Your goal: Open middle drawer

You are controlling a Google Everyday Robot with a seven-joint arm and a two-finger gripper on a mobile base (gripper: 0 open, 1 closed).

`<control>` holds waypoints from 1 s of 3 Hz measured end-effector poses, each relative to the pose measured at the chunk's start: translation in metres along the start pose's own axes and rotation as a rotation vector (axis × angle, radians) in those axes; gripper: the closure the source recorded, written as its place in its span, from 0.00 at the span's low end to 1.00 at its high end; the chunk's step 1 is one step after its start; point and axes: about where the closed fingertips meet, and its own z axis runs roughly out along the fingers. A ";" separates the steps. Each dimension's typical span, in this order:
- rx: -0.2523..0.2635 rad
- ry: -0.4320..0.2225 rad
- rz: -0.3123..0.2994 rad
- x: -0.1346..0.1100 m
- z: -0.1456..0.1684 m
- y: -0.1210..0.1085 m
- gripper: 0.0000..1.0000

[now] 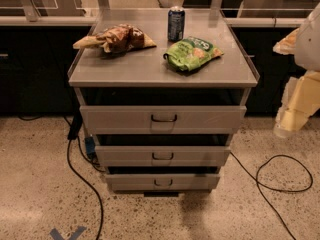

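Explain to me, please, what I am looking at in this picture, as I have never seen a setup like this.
This is one picture from the robot's only camera, looking down at the front of a grey metal cabinet. Where the camera is mounted is not on record. The pale shape at the right edge is the robot's arm. Its gripper hangs at the arm's lower end, to the right of the cabinet and apart from it. On the cabinet top lie a brown snack bag and a green snack bag, and a dark can stands upright. Below are three drawers. The middle drawer is the one to open, and nothing touches its small loop handle yet.
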 end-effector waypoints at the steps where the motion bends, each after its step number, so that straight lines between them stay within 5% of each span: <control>1: 0.010 -0.007 0.003 0.000 0.002 0.000 0.00; 3: -0.014 -0.056 0.035 0.013 0.055 0.013 0.00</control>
